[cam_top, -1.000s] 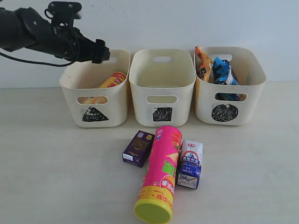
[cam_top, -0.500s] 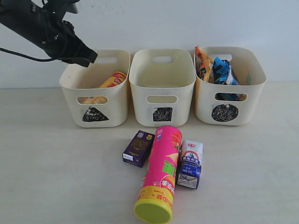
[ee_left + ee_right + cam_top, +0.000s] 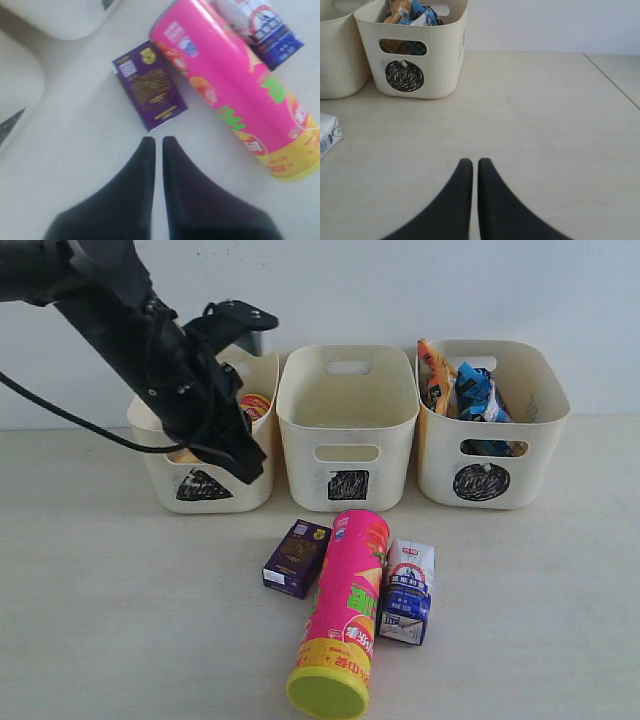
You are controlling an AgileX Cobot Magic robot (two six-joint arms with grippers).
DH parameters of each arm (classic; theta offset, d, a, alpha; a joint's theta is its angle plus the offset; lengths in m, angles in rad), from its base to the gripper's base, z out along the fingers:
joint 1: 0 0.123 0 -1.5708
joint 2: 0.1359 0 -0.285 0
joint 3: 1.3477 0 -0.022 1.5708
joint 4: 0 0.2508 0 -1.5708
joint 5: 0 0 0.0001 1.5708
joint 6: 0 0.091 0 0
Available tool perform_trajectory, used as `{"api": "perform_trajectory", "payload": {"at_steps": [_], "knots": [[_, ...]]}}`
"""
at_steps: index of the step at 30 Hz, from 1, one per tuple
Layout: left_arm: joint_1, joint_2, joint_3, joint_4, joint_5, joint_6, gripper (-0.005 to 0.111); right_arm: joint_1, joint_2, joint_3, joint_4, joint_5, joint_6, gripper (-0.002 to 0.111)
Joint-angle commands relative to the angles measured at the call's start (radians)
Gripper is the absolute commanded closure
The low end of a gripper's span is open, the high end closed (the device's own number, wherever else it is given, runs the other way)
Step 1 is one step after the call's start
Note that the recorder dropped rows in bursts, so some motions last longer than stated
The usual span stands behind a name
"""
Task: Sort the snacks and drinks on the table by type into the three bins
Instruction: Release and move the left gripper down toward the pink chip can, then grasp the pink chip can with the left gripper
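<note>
The tall pink tube (image 3: 345, 605) with its yellow-green lid lies on the table, between the purple box (image 3: 296, 557) and the blue-and-white carton (image 3: 407, 592). My left gripper (image 3: 250, 468) hangs shut and empty in front of the triangle bin (image 3: 205, 480), above and left of the purple box (image 3: 149, 85). The yellow-red tube (image 3: 254, 405) rests inside that bin. The square bin (image 3: 347, 425) shows nothing inside. Both crinkly bags (image 3: 460, 388) stand in the circle bin (image 3: 490, 425). My right gripper (image 3: 475, 162) is shut over bare table and is out of the exterior view.
The pink tube (image 3: 235, 85) and the carton (image 3: 265, 30) lie to the right of the purple box in the left wrist view. A table edge (image 3: 612, 80) runs to the right of the circle bin (image 3: 415, 50). A white wall stands behind the bins.
My left arm has swung down from above the triangle bin's back rim to in front of that bin, toward the purple box. The items on the table have not moved.
</note>
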Motion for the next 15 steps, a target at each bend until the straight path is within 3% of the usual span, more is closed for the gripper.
{"api": "perform_trajectory", "payload": {"at_steps": [1,10,15], "knots": [[-0.089,-0.013,0.006,0.006,0.012,-0.098,0.103,-0.001,-0.004,0.004,0.003,-0.012,-0.001,0.107],[-0.276,0.009,0.009,0.227,0.013,-0.407,0.103,-0.001,-0.004,0.004,0.003,-0.012,-0.001,0.107],[-0.330,0.032,0.010,0.235,0.005,-0.492,0.103,-0.001,-0.004,0.004,0.003,-0.012,-0.001,0.107]]}}
